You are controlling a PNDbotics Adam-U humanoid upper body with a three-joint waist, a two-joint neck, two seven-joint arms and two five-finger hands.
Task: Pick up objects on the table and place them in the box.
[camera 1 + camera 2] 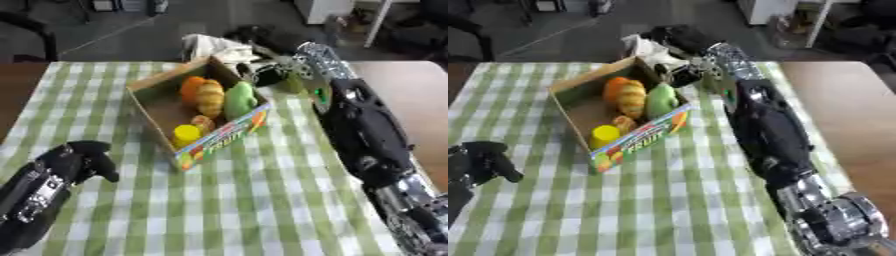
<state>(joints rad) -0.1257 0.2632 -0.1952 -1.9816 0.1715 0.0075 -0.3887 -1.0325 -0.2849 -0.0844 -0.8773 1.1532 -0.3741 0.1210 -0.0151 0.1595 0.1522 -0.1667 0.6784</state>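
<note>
a: four or five toy foods sit in the box [197,117] already, as far as i can count. an orange piece [191,86] is at the far end, a ridged yellow-orange piece [210,97] leans on it, a green one [239,99] lies along the right wall, and a small orange piece [202,122] and a yellow round one [185,134] sit nearer me.

b: where's the box?

a: mid-desk, on the green checked cloth [262,200], turned at an angle, open on top.

b: and what's your right robot hand [677,71] doing?

a: it's at the box's far right corner, past the green piece. something white [647,50] shows by it, but i cannot tell whether the fingers are spread or closed on anything.

b: the left?

a: my left robot hand [83,159] hangs at the lower left above the cloth, fingers curled, holding nothing.

b: how would these pieces handle?

a: my guess is light, hollow plastic, stiff and a bit slick. round ones could roll or pop out of a pinch, so i'd take them across the widest part, fingers on both sides. the box looks like thin card, so i'd judge a bump on its wall would shove it.

b: anything left on the desk?

a: i see nothing else loose on the cloth.
</note>
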